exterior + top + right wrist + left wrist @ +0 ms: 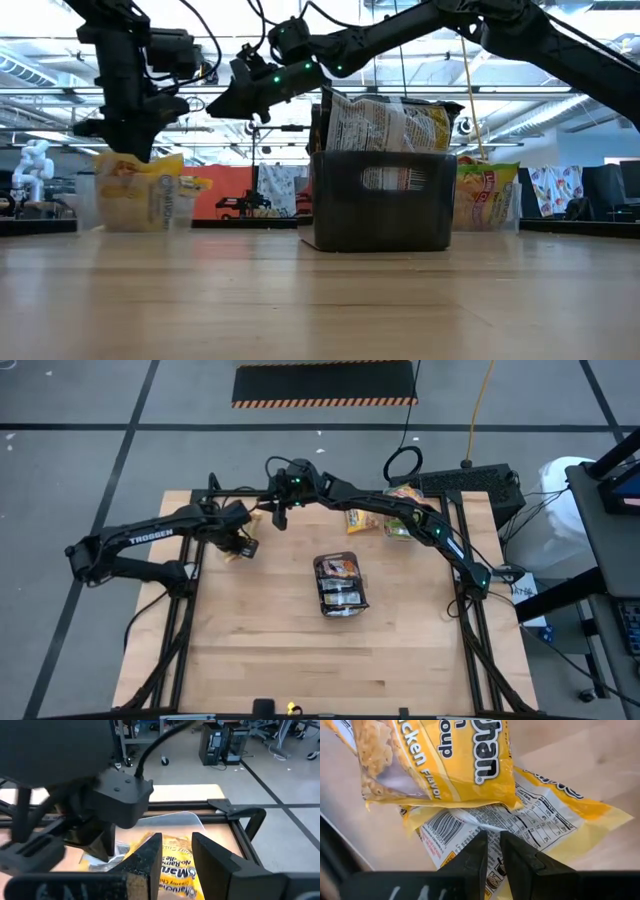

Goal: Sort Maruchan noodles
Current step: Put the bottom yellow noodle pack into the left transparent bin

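Nearest in the low view stands the dark grey tray (380,200) at the table's middle, with brown ramen packets (338,568) stacked in it. Behind it, at the far left corner, the left gripper (492,851) hangs just above two yellow chicken-flavor Maruchan packets (450,765), its fingers drawn to a narrow slit and holding nothing; the lower packet (520,827) lies label-down under the upper one. The right gripper (176,851) hovers close by over the same heap, fingers slightly parted and empty. The risk, as I judge it, is that the two arms crowd one spot: the left wrist housing (117,800) sits right in the right arm's path, so a descent by either could knock the other. Overlapping slick wrappers could also come up together or slide away. Farther right, a clear tub (402,525) holds more packets, beside a loose yellow packet (359,520).
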`<action>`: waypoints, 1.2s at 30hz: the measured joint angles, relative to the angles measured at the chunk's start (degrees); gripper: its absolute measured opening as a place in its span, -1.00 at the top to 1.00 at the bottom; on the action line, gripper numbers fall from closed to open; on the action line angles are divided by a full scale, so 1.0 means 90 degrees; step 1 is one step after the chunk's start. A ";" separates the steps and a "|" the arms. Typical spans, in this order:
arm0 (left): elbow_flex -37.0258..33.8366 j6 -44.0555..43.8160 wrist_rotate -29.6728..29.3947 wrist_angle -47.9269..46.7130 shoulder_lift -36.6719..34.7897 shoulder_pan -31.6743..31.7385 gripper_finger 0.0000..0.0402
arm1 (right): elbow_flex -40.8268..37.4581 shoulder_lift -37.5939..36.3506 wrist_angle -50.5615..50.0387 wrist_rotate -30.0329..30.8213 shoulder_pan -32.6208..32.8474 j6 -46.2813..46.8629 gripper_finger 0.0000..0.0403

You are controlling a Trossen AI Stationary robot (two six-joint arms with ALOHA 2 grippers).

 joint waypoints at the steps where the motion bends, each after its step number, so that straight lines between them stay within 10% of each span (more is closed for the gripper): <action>1: -0.0004 0.0068 0.0056 0.0091 0.0000 -0.0017 0.69 | 0.0000 0.0005 -0.0030 -0.0002 -0.0012 0.0000 0.49; 15: 0.0072 0.0252 0.0264 0.0501 -0.0230 -0.0093 0.69 | 0.0000 0.0002 -0.0468 0.0000 -0.0297 0.0019 0.49; 36: 0.2365 0.0394 -0.0532 -0.1045 -0.1183 -0.0650 0.69 | 0.0000 0.0021 -0.0898 -0.0193 -0.0351 -0.0124 0.49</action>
